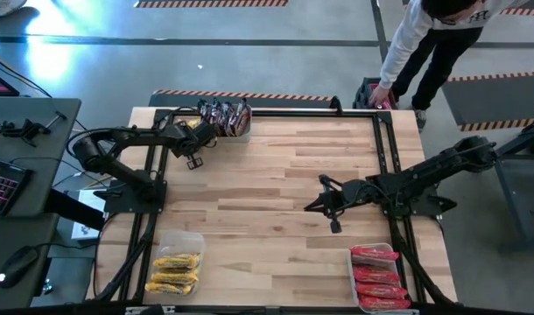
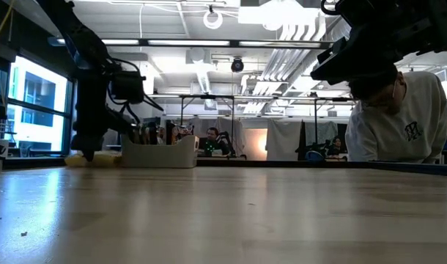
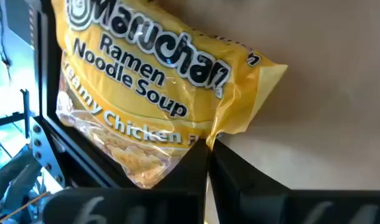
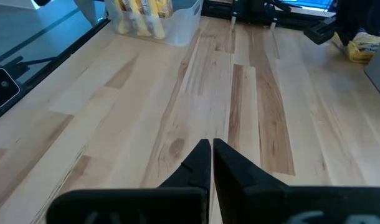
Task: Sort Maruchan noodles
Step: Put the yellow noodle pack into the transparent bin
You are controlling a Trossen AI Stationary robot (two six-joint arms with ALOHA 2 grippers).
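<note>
**A:** How far along is the sort?

**B:** Nearly done, by my reckoning. At the counter's (image 1: 276, 175) near-left corner a clear bin (image 1: 190, 240) holds yellow packets (image 1: 173, 272); at the far edge, left of centre, another bin (image 1: 241, 133) holds dark packets (image 1: 224, 114); at the near-right corner a third bin (image 1: 355, 278) holds red packets (image 1: 376, 276). No loose packets lie on the open wood.

**A:** So what's left?

**B:** One yellow packet (image 3: 159, 99) (Creamy Chicken, by its label). The left gripper (image 3: 207, 155) sits near the far-left corner, just beside the dark bin, fingers pinched onto that packet's edge. It probably belongs with the yellows.

**A:** And the other arm?

**B:** The right gripper (image 4: 212, 152) hovers clenched and empty over bare wood, right of centre, well apart from every packet.
</note>
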